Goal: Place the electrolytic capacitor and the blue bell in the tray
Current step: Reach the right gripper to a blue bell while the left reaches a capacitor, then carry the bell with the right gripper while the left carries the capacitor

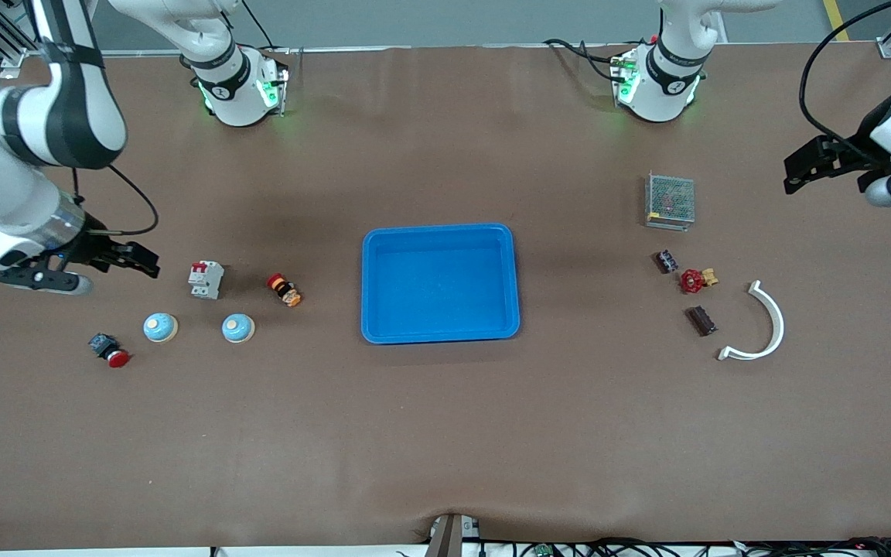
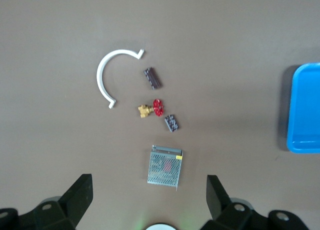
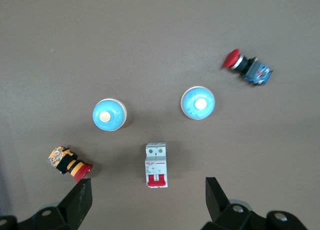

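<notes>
The bright blue tray [image 1: 440,232] sits in the middle of the table, and its corner shows in the left wrist view [image 2: 305,147]. Two blue bells [image 1: 160,327] [image 1: 237,328] stand toward the right arm's end, below my open right gripper [image 1: 78,271] [image 3: 147,187], which hangs above the table; both bells show in its wrist view [image 3: 108,115] [image 3: 197,103]. Two small dark parts [image 1: 667,261] [image 1: 701,320] lie toward the left arm's end; I cannot tell which is the electrolytic capacitor. My left gripper [image 1: 863,174] [image 2: 148,187] hovers open and empty at that end.
Near the bells lie a white circuit breaker [image 1: 206,279], an orange and red button [image 1: 284,290] and a red mushroom button [image 1: 110,350]. Toward the left arm's end are a metal mesh box [image 1: 670,200], a red-handled brass valve [image 1: 696,280] and a white curved strip [image 1: 766,325].
</notes>
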Controlling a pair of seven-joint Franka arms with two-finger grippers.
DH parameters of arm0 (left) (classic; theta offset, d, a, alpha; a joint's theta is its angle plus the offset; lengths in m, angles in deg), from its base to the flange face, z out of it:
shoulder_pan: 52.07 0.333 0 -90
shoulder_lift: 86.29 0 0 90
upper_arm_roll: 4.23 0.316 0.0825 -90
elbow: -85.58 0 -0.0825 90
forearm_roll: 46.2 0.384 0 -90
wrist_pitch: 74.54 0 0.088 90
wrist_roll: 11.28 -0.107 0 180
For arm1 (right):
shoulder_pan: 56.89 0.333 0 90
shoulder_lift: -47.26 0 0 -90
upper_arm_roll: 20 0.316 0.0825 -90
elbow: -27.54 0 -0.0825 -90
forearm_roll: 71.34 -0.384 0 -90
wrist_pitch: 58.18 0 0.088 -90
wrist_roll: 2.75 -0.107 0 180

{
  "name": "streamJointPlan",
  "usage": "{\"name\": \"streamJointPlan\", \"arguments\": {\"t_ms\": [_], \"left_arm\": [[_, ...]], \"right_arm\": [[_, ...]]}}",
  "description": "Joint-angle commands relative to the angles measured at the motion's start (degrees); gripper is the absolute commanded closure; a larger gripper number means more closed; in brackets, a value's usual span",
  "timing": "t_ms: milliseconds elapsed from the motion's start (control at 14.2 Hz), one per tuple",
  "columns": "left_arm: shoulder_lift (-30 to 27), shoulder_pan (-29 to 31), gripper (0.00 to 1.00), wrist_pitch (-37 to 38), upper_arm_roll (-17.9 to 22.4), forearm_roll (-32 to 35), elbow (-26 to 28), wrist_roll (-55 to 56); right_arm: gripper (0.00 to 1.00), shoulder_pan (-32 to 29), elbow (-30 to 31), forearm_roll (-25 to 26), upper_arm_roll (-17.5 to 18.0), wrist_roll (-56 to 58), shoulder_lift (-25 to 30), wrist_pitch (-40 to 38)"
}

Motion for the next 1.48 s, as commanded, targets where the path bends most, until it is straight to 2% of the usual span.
{"name": "streamJointPlan", "arguments": {"t_ms": [0, 282, 494, 776, 987, 1199, 1410], "left_arm": [[0.10, 0.58, 0.00, -3.07, -0.13, -0.93, 5.83, 0.33], [0.09, 0.32, 0.00, -13.51, -0.21, -0.93, 17.86, 1.81], [0.09, 0.23, 0.00, -26.69, -2.14, -0.94, 29.64, 6.81], [2.28, 0.14, 0.00, -42.69, -3.90, -0.93, 42.04, 11.40], [6.06, 0.75, 0.00, -49.47, -3.90, -1.02, 45.48, 11.40], [8.97, 2.67, 0.00, -51.43, -3.82, -1.11, 46.02, 14.55], [12.56, 2.78, 0.10, -54.04, -3.90, -1.11, 45.84, 22.36]], "right_arm": [[0.00, 2.03, 0.41, -0.39, 0.14, -4.04, -3.67, 4.65], [0.00, 4.22, 0.32, -0.39, 0.14, -6.33, -11.22, 13.17], [0.00, 6.51, 0.23, -0.30, 0.06, -10.64, -16.58, 20.03], [0.00, 7.22, -0.21, -0.30, 0.05, -11.52, -20.72, 24.17], [0.00, 7.31, -1.26, -0.30, 0.05, -11.52, -23.62, 25.84], [0.00, 7.74, -2.32, -0.30, 0.14, -13.01, -26.61, 28.04], [0.00, 8.54, -3.46, -0.21, 0.05, -13.81, -28.02, 28.31]]}}
